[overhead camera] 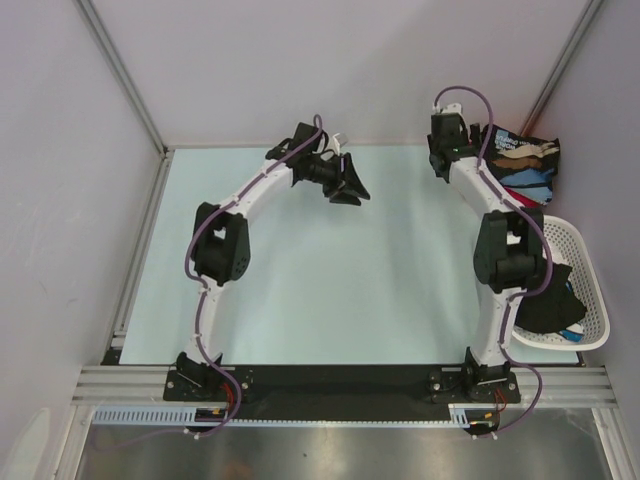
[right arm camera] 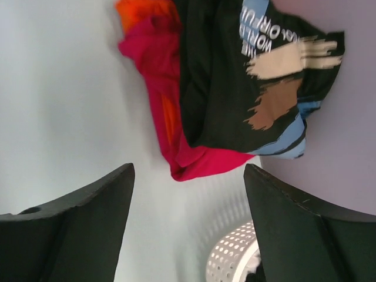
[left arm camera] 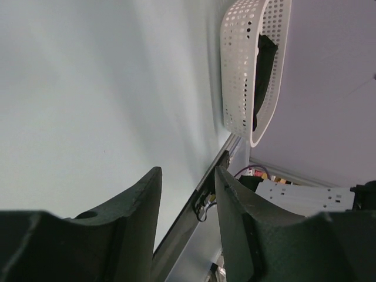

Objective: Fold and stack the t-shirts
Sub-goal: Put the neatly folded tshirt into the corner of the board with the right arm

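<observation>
A pile of t-shirts lies at the table's far right corner. A black shirt with a printed pattern (overhead camera: 520,155) is on top, over a crimson red one (overhead camera: 515,190). The right wrist view shows the black shirt (right arm camera: 223,76), the crimson one (right arm camera: 170,117) and an orange one (right arm camera: 144,12) under them. My right gripper (overhead camera: 440,165) is open and empty (right arm camera: 188,173), just left of the pile and apart from it. My left gripper (overhead camera: 345,185) is open and empty (left arm camera: 188,176) over the far middle of the table.
A white lattice basket (overhead camera: 575,250) stands at the right edge with black cloth (overhead camera: 555,300) inside; it shows in the left wrist view (left arm camera: 238,70) and the right wrist view (right arm camera: 232,258). Walls close the back and both sides. A metal rail (overhead camera: 340,385) runs along the near edge.
</observation>
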Controlling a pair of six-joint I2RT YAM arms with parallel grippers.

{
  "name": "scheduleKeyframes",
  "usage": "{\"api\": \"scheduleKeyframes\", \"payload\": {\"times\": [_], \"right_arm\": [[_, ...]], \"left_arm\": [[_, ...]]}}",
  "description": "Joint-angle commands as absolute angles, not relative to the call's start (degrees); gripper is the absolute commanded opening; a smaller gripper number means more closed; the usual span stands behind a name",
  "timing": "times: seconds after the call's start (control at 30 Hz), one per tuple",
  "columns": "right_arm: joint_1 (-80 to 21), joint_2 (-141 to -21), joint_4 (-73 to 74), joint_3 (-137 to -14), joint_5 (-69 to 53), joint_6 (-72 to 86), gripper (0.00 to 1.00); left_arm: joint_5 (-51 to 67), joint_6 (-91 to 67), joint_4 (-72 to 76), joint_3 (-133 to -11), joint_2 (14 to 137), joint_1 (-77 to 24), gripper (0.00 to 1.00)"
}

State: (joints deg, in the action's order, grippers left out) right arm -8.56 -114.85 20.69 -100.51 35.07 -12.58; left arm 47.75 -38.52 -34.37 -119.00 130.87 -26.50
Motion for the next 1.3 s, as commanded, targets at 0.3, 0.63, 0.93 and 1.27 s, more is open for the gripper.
{"api": "scheduleKeyframes", "payload": {"times": [0.3, 0.63, 0.93, 1.27], "right_arm": [[-5.2, -124.4, 15.6, -106.9, 53.6, -18.4, 0.82], [-1.1, -127.9, 18.7, -113.1, 53.3, -13.8, 0.00], [5.4, -122.4, 22.8, -110.8, 46.9, -8.4, 0.00], [10.3, -120.1, 24.0, -111.0, 46.4, -6.0, 0.00]], "left_arm": [[47.4, -36.9, -37.0, -112.1, 117.8, -23.3, 0.47], [47.5, -36.9, -37.1, -111.4, 118.0, -22.7, 0.45], [47.5, -36.5, -37.0, -111.4, 118.2, -22.8, 0.45], [47.5, -36.4, -37.1, -111.0, 117.7, -22.9, 0.45]]}}
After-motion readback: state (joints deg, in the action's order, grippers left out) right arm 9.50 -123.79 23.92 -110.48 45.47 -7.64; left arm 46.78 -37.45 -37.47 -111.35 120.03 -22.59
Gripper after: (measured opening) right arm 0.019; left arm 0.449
